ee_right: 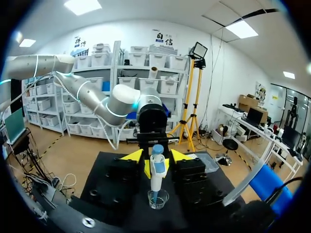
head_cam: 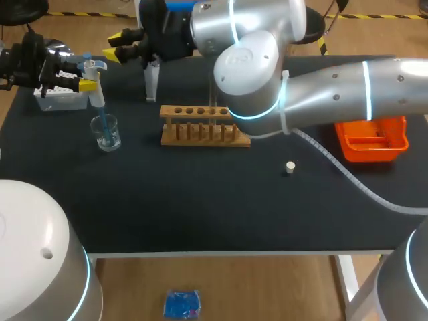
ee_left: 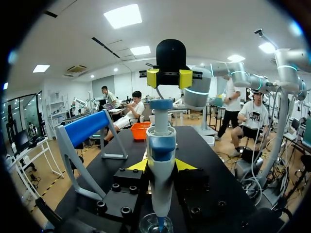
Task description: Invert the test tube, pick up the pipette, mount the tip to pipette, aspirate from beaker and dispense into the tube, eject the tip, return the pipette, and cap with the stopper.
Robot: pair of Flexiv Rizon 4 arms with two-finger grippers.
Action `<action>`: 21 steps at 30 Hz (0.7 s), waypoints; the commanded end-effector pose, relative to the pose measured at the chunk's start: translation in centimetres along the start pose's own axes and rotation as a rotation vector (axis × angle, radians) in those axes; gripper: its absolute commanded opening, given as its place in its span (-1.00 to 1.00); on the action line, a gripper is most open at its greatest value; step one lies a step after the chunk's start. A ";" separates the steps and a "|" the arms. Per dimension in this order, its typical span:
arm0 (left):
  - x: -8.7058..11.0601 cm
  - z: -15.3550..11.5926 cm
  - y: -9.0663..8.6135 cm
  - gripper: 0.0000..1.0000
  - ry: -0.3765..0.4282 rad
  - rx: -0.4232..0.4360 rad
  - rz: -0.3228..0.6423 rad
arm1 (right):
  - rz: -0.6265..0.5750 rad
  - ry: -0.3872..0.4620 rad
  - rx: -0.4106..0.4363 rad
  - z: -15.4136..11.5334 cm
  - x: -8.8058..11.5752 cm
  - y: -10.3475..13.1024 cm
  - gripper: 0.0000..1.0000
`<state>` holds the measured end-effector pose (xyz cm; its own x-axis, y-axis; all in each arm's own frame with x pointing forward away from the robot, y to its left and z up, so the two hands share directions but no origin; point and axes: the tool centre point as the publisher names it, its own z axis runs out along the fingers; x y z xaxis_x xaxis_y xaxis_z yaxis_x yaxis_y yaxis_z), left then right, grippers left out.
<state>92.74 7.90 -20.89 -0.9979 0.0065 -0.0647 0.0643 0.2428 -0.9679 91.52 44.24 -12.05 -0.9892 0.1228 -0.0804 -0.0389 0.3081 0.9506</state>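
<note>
My left gripper point(head_cam: 85, 72) is shut on the blue and white pipette point(head_cam: 93, 70), held upright over the glass beaker point(head_cam: 107, 132). The pipette's blue tip point(head_cam: 102, 119) dips into the beaker. In the left wrist view the pipette point(ee_left: 160, 155) stands between my yellow tips, with the beaker point(ee_left: 156, 224) below. My right gripper point(head_cam: 124, 47) hangs at the table's back, facing the pipette from a short way off, open and holding nothing. In the right wrist view the pipette point(ee_right: 156, 170) and beaker point(ee_right: 158, 199) are ahead of its fingers. The stopper point(head_cam: 289, 167) lies on the mat.
A wooden tube rack point(head_cam: 200, 127) stands mid-table, its back right partly hidden by my right arm. A white tip box point(head_cam: 59, 97) sits at the far left under my left gripper. The pipette stand point(head_cam: 152, 80) is behind the rack. An orange tray point(head_cam: 371, 139) sits right.
</note>
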 end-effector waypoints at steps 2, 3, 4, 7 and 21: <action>-0.1 -0.2 0.1 -1.00 0.006 0.002 0.001 | -0.012 0.013 0.094 2.0 -0.6 1.0 -1.00; -0.1 -0.2 0.1 -1.00 0.006 0.002 0.001 | -0.013 0.017 0.093 2.3 -0.6 1.2 -1.00; -0.1 -0.2 0.1 -1.00 0.006 0.002 0.001 | -0.018 0.021 0.095 2.6 -0.6 1.3 -1.00; -0.1 -0.2 0.1 -1.00 0.006 0.002 0.001 | -0.021 0.025 0.096 3.5 -0.7 1.5 -1.00; -0.1 -0.2 0.1 -1.00 0.006 0.002 0.001 | 0.006 0.039 0.098 5.0 -0.1 1.8 -1.00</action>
<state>92.74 7.90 -20.89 -0.9979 0.0067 -0.0647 0.0644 0.2428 -0.9679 92.21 49.37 -12.15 -0.9942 0.0881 -0.0622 -0.0273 0.3526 0.9354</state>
